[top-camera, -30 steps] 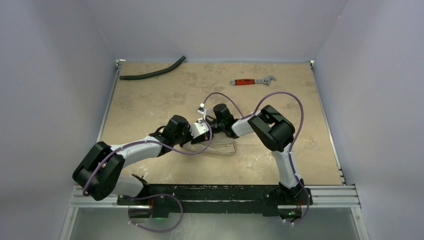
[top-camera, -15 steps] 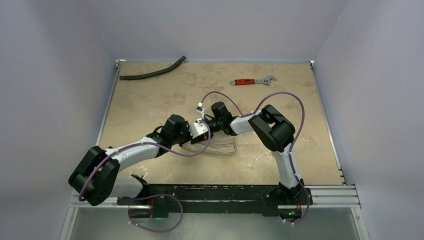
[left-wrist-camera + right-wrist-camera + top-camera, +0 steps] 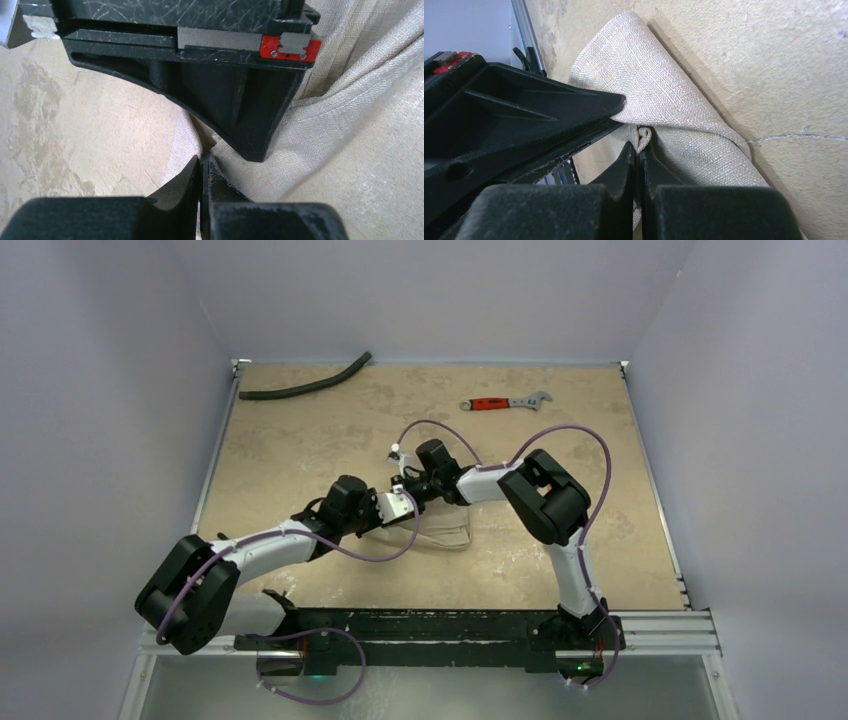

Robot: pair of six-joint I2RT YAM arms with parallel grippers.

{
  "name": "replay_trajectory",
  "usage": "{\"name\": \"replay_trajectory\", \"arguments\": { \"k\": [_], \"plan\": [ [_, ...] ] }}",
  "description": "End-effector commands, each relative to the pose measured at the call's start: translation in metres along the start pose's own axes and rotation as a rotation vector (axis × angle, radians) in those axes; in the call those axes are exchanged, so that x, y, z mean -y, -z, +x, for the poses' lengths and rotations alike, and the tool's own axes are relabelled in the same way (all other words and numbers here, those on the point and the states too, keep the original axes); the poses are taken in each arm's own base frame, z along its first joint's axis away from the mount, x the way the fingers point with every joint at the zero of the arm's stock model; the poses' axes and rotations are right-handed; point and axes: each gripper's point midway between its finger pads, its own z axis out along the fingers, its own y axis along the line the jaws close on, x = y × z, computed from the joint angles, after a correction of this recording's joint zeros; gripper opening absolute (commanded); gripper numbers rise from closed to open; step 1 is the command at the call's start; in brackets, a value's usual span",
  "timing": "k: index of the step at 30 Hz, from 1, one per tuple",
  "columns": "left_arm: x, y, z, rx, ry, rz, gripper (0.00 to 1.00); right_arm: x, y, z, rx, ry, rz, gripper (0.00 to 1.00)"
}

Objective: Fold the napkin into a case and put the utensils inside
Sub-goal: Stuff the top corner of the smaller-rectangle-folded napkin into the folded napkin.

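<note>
Pinching the napkin (image 3: 664, 100) in the right end effector (image 3: 639, 150), probably to fold it over. Clenching the left end effector (image 3: 202, 167) at its edge, centre frame, seemingly as anchor.

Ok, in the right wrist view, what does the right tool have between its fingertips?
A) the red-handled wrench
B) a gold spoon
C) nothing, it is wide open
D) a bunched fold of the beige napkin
D: the right tool is shut, with a small bunched fold of the napkin nipped at its tips.
</note>
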Motion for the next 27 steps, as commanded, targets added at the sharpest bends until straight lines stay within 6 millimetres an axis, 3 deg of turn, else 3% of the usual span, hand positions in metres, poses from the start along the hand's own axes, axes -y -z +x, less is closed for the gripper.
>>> {"name": "replay_trajectory", "arguments": {
  "k": [1, 11, 19, 24, 27],
  "plan": [
    [-0.006, 0.002, -0.012, 0.066, -0.022, -0.022, 0.00, 0.003, -0.001, -0.011, 0.007, 0.032, 0.046, 0.00],
    [-0.006, 0.002, -0.011, 0.069, -0.033, -0.028, 0.00, -0.019, 0.009, -0.028, 0.052, 0.088, 0.011, 0.00],
    [-0.009, 0.003, -0.011, 0.062, -0.051, -0.039, 0.00, -0.030, 0.017, -0.025, 0.070, 0.091, -0.009, 0.00],
    [-0.008, 0.004, -0.012, 0.075, -0.053, -0.035, 0.00, -0.031, 0.013, -0.044, 0.071, 0.127, 0.007, 0.00],
    [-0.008, 0.004, -0.013, 0.077, -0.056, -0.035, 0.00, -0.022, 0.007, -0.041, 0.053, 0.116, 0.016, 0.00]
  ]
}}
